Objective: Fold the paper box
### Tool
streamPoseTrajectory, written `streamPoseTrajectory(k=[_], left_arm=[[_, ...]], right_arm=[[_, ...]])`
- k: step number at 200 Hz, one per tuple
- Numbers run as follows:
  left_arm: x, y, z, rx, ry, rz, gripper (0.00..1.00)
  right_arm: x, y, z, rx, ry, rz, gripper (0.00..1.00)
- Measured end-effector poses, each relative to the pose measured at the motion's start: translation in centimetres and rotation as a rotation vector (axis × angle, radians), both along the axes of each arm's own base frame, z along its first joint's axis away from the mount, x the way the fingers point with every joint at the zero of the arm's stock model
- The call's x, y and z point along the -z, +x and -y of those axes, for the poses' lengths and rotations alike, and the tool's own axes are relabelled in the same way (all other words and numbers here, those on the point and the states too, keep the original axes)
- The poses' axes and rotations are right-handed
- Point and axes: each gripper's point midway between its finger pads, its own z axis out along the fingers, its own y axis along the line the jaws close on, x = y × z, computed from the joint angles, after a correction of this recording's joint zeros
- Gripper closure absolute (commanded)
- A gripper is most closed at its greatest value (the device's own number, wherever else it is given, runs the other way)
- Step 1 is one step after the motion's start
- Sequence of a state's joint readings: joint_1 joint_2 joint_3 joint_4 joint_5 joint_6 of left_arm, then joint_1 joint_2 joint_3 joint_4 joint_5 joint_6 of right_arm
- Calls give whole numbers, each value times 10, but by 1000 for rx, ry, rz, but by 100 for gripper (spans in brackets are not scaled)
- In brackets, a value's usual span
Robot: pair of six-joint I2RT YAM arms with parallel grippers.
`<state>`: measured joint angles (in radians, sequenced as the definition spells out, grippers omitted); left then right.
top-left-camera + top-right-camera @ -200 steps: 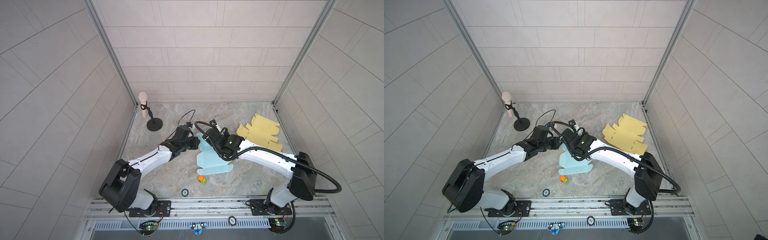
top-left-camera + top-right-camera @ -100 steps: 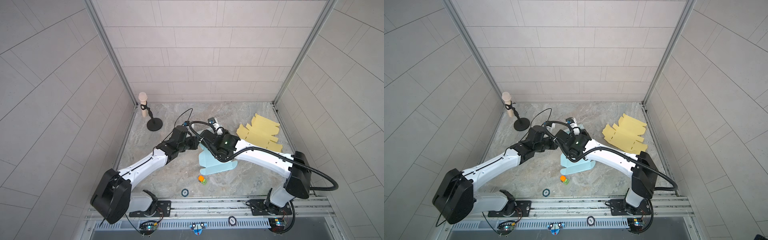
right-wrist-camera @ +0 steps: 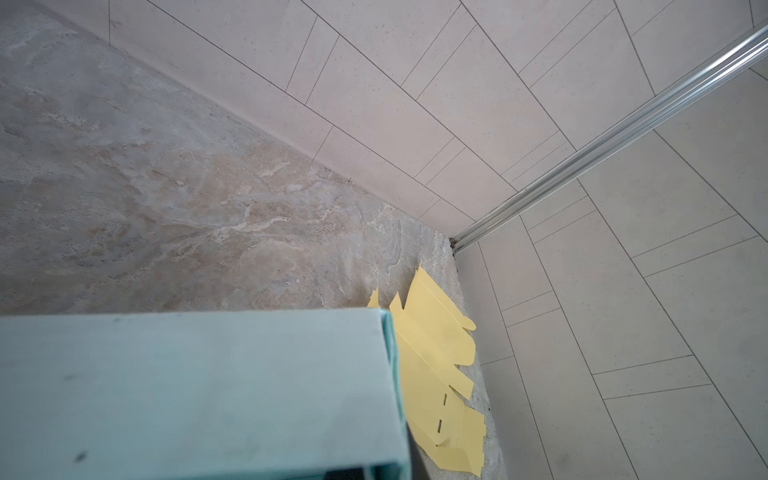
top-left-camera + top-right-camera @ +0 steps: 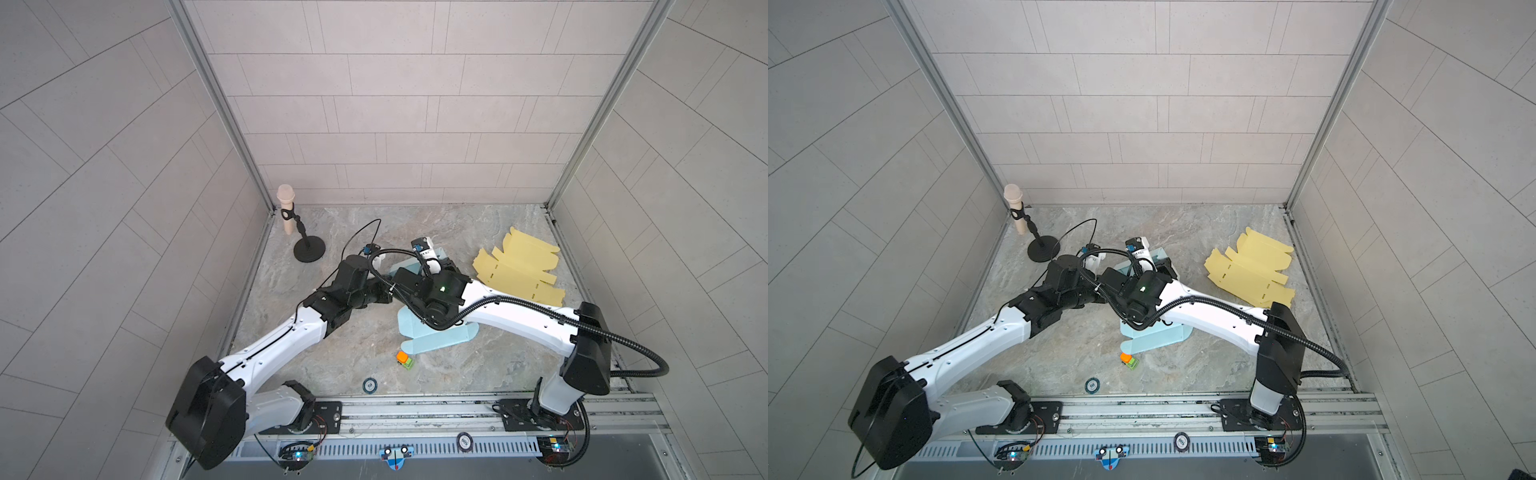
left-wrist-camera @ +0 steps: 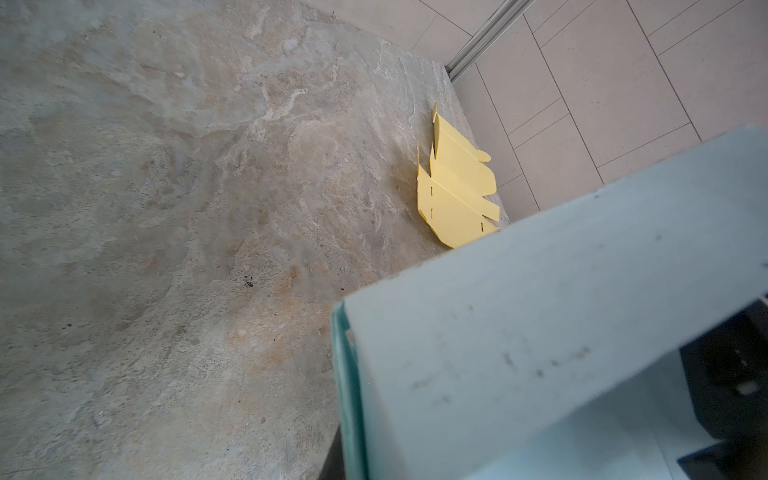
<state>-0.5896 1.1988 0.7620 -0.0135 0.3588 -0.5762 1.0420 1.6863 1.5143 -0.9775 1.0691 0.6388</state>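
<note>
The light blue paper box [image 4: 436, 337] sits mid-counter, under the spot where my two wrists meet. It is partly folded: the near flaps lie flat on the marble counter [image 4: 457, 232], and at the far side a panel stands up. That raised panel fills much of my left wrist view [image 5: 540, 332] and the lower part of my right wrist view [image 3: 187, 395].

My left end effector [image 4: 384, 291] reaches in at the box's left side and is clenched. One dark finger [image 5: 731, 386] shows just past the raised panel's edge, but I cannot tell whether paper is pinched in it. My right end effector [image 4: 446, 266] is at the box's far edge, also clenched. The panel hides its fingers, so I cannot tell whether it grips anything.

Just beside the box's near edge lies a small orange-and-green toy [image 4: 404, 360], and a little round disc [image 4: 369, 385] lies nearer still. To the box's right, towards the side wall, is a flat yellow box blank [image 4: 519, 270]. Well off to the box's far left, a microphone on a round-based stand [image 4: 309, 251] stands in the corner.
</note>
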Motion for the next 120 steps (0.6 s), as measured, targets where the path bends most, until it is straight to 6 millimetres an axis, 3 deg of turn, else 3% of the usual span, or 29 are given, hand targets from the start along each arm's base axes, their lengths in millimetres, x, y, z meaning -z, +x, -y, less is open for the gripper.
streamPoseTrajectory(k=[59,105,120], left_arm=[[-2,-2,3,17,-12,1,90],[-3,-2,2,15,-12,4,89],[-3,-2,2,13,-11,4,90]], right_arm=[[-1,-4,1,7,-5,13,81],[-4,-4,3,12,-14,24,100],[-4,-5,3,15,-14,30,100]])
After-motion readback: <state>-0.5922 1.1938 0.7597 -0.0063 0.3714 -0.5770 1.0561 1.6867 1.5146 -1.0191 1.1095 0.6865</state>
